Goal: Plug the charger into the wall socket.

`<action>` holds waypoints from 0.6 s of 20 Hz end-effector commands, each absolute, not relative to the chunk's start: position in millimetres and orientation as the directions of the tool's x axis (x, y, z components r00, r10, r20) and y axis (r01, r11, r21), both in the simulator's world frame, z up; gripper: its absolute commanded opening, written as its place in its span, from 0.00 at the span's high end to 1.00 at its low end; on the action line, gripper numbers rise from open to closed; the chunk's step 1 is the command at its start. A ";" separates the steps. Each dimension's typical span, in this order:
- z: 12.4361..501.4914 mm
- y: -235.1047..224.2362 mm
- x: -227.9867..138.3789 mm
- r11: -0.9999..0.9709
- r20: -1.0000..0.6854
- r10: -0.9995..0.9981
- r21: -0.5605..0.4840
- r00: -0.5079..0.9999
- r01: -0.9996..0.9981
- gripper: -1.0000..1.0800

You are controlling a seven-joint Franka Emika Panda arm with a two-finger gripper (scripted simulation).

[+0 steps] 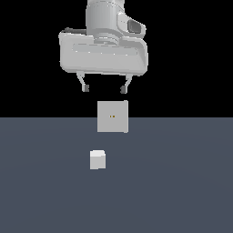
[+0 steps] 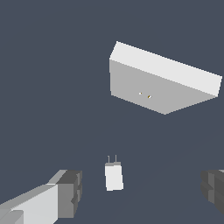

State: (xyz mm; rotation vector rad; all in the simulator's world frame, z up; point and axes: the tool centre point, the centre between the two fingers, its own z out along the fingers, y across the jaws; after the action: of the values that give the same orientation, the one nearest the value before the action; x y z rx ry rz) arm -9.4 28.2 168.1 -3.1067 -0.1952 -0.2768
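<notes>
- I am hovering my gripper [image 1: 104, 88] high above the floor [image 1: 182, 191], jaws spread wide and holding nothing; the step in hand is the approach to the pick, with the grasp not yet made.
- The charger [image 1: 97, 159] is lying on the floor, in the exterior view at about 7 o'clock from the wall socket [image 1: 113, 116] and clearly apart from it.
- The wall socket is standing upright beyond the charger, its two small orange-yellow dots [image 2: 145, 95] showing at the centre of the face.
- In the wrist view the charger [image 2: 113, 176] is sitting between my fingers [image 2: 70, 193], with two thin prongs [image 2: 112, 159] pointing toward the socket.
- I am judging that the next move calls for a descent with a shift toward the exterior camera and a little to its left, bringing the jaws over the charger's body, then closing on its sides.
- After that, I would be needing to line the prongs up with those dots before pushing in.
</notes>
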 end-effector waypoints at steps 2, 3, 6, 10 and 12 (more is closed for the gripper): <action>155.7 29.4 -18.0 -0.990 0.210 0.133 -0.005 0.969 0.138 0.04; 152.1 29.8 -20.3 -0.990 0.219 0.136 -0.005 0.966 0.141 0.04; 141.2 30.9 -26.9 -0.988 0.247 0.145 -0.005 0.958 0.151 0.04; 126.3 32.4 -35.0 -0.986 0.283 0.157 -0.004 0.946 0.165 0.04; 118.8 33.1 -38.8 -0.985 0.301 0.163 -0.003 0.940 0.172 0.04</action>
State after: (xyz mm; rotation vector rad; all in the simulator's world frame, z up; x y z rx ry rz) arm -35.7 32.7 124.4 -3.0701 -0.2566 -0.4488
